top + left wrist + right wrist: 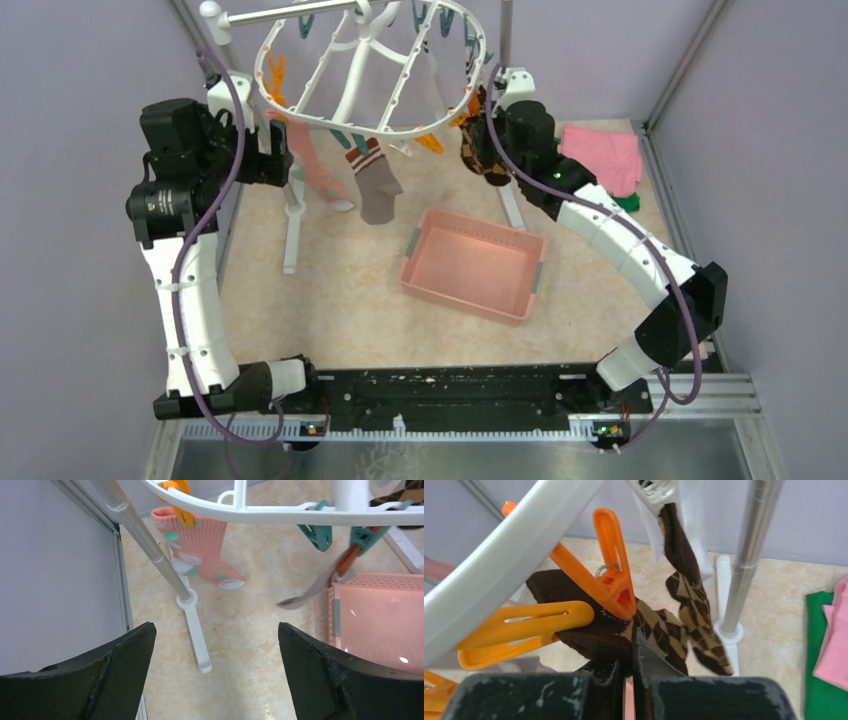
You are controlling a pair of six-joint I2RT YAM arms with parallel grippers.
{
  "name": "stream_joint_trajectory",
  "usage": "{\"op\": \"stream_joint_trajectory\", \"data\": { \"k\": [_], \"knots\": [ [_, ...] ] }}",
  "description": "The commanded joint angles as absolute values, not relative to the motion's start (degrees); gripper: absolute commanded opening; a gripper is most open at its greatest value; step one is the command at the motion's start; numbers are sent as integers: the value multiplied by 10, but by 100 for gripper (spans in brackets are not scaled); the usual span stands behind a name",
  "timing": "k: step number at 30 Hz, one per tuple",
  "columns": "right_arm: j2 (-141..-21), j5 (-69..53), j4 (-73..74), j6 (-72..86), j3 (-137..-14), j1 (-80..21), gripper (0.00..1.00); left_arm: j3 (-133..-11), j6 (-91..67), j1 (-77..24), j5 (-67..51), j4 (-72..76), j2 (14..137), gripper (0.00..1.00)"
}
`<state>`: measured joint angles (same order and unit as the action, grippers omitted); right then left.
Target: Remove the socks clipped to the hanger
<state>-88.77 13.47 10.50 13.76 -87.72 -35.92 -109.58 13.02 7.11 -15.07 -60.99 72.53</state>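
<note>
Up top, we see right claw (484, 142) at hanger (355, 85) right rim, on brown diamond sock (492, 168), whose long axis hangs down. Left claw (288, 160) nearer pink sock (322, 178).
Left wrist: we find fingers wide apart, empty.
Right wrist: fingers clamped on sock just under orange clip (613, 587). Top view shows that grip.

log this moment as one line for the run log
right gripper: shut on brown diamond sock | orange clip: holds that sock | left gripper: open, empty | pink sock, striped grey sock: clipped to hanger
</note>
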Motion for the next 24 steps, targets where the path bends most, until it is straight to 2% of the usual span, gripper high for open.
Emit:
{"op": "stream_joint_trajectory", "data": {
  "k": [1, 14, 18, 24],
  "knots": [
    [-863, 131, 106, 148, -878, -335, 0, -1078, 140, 71, -151, -580, 708, 99],
    [-905, 93, 122, 199, -940, -265, 0, -988, 149, 71, -163, -504, 699, 99],
    [-899, 81, 120, 202, -941, -265, 0, -969, 138, 71, -231, -499, 701, 98],
    [-871, 59, 111, 211, -916, -266, 0, -907, 138, 71, -355, -489, 701, 85]
  ]
}}
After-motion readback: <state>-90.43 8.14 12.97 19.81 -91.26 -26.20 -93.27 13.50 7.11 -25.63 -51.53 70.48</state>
